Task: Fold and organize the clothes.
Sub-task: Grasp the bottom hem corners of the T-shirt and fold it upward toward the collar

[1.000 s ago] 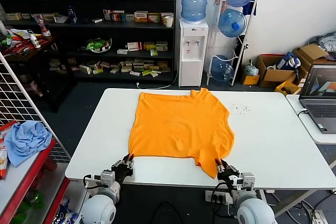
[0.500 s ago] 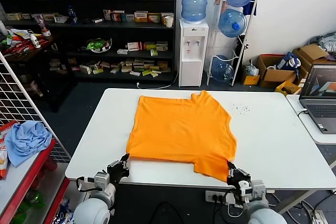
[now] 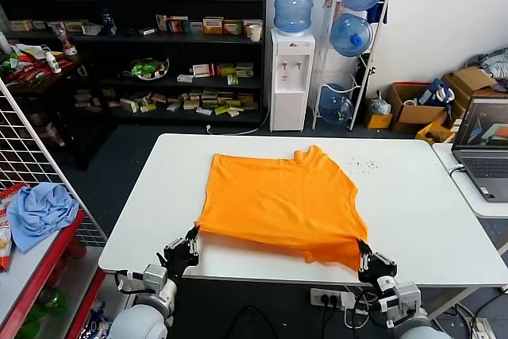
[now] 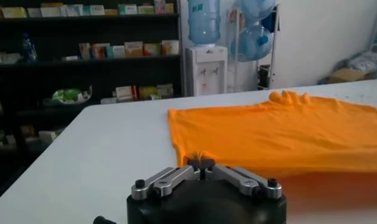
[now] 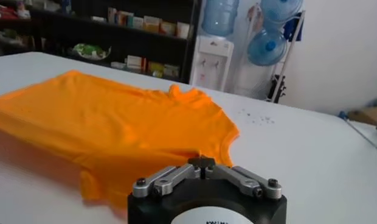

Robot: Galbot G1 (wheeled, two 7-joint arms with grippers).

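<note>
**Both corners pinched, shirt ready for a smoothing pull**

Jaws on both arms are closed on the near edge of the orange T-shirt, as far as the head view shows: the left gripper sits at the shirt's near left corner and the right gripper at its near right corner, both at the robot's edge of the white table. The shirt lies spread across the middle of the table, collar toward the right, lettering not visible. A light blue cloth rests on the red shelf to the left, well apart.

From the left wrist camera, the left gripper's fingertips meet on a small pucker of orange fabric, so the hold looks thin. The shirt's near part lifts slightly off the table.

From the right wrist camera, the right gripper appears closed at the shirt's near shoulder, though the fabric between the tips is hard to make out.

To do this step well, I judge both arms should move together at even height and speed, keeping the edge taut but not yanked; the left hold could slip if the pull is uneven.
</note>
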